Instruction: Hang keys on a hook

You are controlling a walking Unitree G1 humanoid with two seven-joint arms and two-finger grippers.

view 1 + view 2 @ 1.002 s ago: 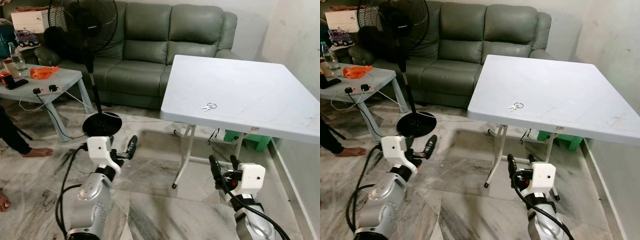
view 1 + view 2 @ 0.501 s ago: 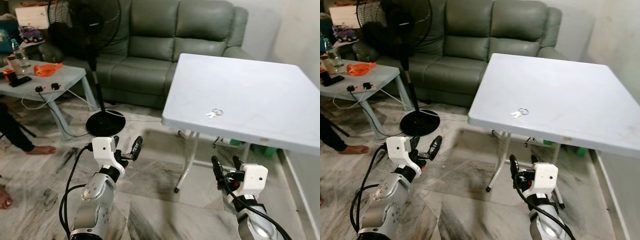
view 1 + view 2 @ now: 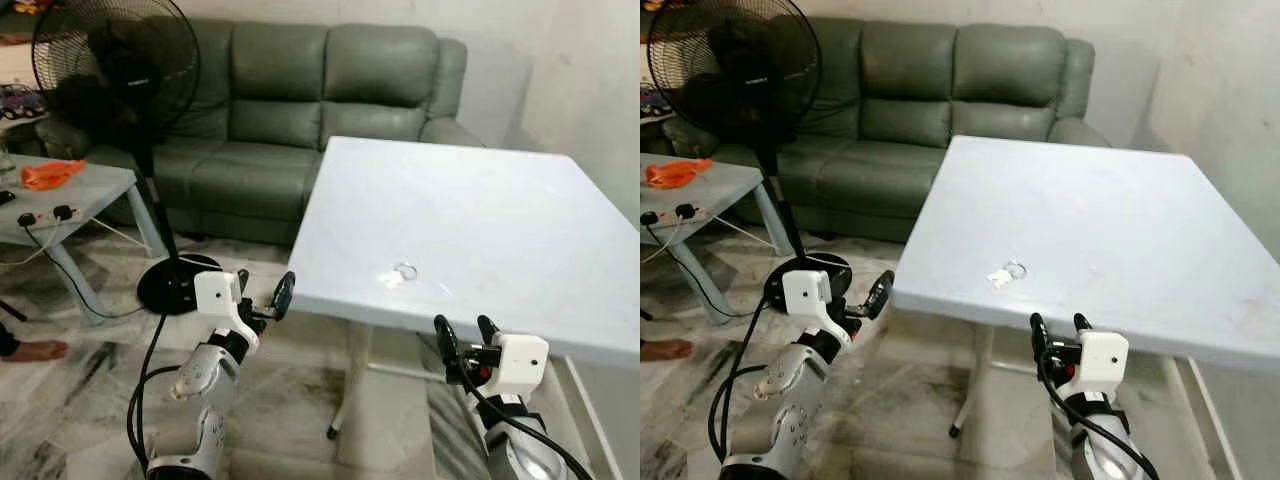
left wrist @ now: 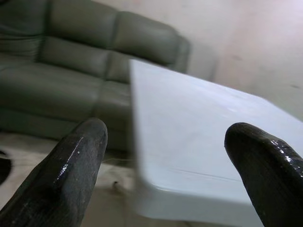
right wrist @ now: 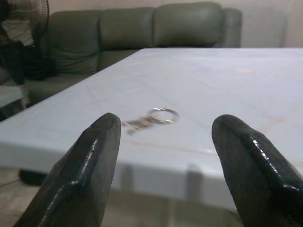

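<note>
A small set of keys on a metal ring point(image 3: 399, 273) lies on the white folding table point(image 3: 500, 220), near its front edge. The right wrist view has the keys point(image 5: 150, 117) a short way ahead on the tabletop, between the two fingers. My right gripper point(image 3: 465, 334) is open, just above tabletop height at the table's near edge, to the right of the keys. My left gripper point(image 3: 264, 291) is open beside the table's front left corner, with nothing in it.
A green leather sofa point(image 3: 300, 110) stands behind the table. A black standing fan point(image 3: 115, 90) is at the left, with a grey side table point(image 3: 45, 200) carrying a power strip beside it. A person's foot point(image 3: 35, 351) rests on the marble floor at far left.
The camera has moved closer to the white table, so the table and keys look larger and nearer. Both grippers now sit at the table's front edge, still open.
</note>
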